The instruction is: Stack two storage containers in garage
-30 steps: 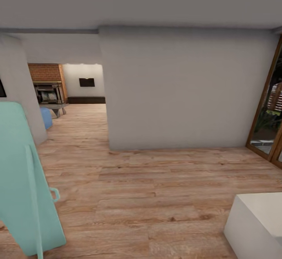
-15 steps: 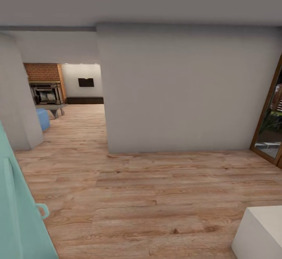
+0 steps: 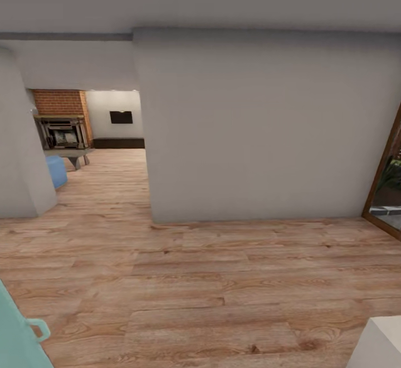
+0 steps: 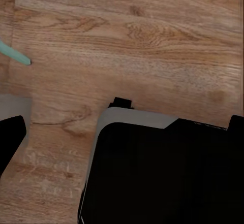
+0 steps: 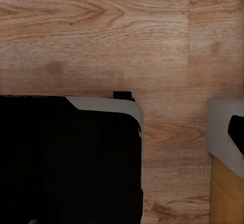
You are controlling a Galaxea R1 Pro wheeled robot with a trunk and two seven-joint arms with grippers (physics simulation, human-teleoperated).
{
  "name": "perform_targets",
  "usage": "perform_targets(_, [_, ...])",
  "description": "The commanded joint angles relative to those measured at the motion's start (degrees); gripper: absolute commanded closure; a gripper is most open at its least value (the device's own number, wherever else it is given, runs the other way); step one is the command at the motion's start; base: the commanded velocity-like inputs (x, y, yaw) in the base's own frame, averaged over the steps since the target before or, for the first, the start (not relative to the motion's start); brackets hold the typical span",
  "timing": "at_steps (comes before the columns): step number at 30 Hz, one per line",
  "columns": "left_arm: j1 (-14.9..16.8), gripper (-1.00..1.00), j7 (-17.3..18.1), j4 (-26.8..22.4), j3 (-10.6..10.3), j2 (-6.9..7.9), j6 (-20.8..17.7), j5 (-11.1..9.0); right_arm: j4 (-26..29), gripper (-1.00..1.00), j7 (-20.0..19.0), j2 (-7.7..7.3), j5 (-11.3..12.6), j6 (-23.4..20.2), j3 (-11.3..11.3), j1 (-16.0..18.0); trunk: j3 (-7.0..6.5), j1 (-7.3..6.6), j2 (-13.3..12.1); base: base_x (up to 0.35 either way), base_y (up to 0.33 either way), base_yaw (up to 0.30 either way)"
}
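Rolling over the wood plank floor [image 3: 211, 279], the robot faces a white wall [image 3: 262, 128]; the living room's fireplace [image 3: 61, 131] sits at ten o'clock, probably where the containers wait. Gripper states cannot be told.

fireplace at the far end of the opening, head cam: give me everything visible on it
The fireplace is dark, with an ornate-looking frame around a paler firebox opening; detail is too small to read. It stands upright against a red brick wall, at the far end of the opening left of the big grey wall. A low grey table stands in front of it on short legs, resting on the light wood plank floor. A blue seat sits nearer the camera; contact cannot be told.
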State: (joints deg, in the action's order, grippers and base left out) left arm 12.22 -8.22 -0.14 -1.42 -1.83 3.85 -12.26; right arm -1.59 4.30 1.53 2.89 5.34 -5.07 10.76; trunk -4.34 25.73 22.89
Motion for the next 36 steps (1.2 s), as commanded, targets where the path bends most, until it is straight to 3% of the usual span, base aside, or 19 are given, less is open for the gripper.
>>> perform_targets(1, [0.0,-1.00,-0.1,0.1,-0.2,-0.02,0.2,-0.4,-0.2,-1.00,0.2,0.03,0.3,0.3,-0.5,0.1,0.02,0.05,0.0,0.322,0.000,0.000])
perform_targets(31, [0.0,-1.00,-0.1,0.1,-0.2,-0.02,0.2,-0.4,-0.2,-1.00,-2.4,-0.02,0.5,2.7,-0.2,0.1,0.02,0.05,0.0,0.322,0.000,0.000])
perform_targets(36, [0.0,-1.00,-0.1,0.1,-0.2,-0.02,0.2,-0.4,-0.2,-1.00,-2.1,-0.32,0.5,2.8,-0.3,0.1,0.02,0.05,0.0,0.322,0.000,0.177])
